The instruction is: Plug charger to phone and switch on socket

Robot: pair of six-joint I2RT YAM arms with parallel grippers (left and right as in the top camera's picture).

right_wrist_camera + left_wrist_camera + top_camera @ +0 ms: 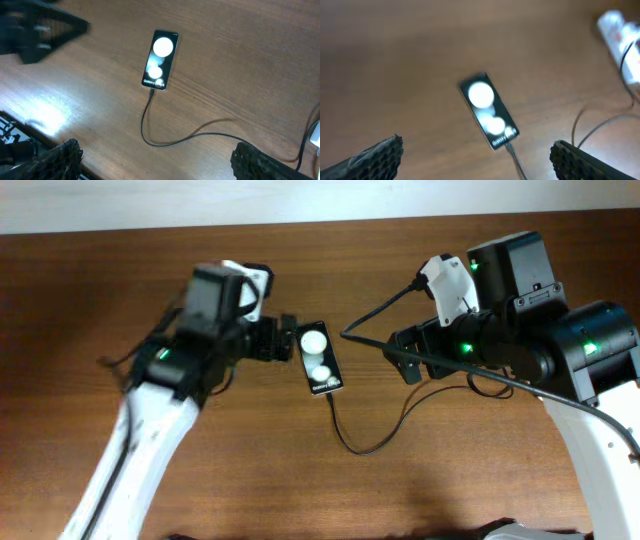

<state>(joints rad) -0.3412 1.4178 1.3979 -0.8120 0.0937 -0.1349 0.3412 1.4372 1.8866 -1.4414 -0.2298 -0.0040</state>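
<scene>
Charger (143, 120): limp, light cable; hold behind tip, at phone (161, 59) ahead of right pincer (156, 146), agape, empty; left pincer (476, 145) likewise.

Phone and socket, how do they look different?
The phone is black with two white round patches. The socket is white with red marks. The phone lies in the open between the arms, while the socket sits farther back, hidden by the right arm in the overhead view. Both rest on the wooden table. The thin black charger reaches the phone's end.
</scene>
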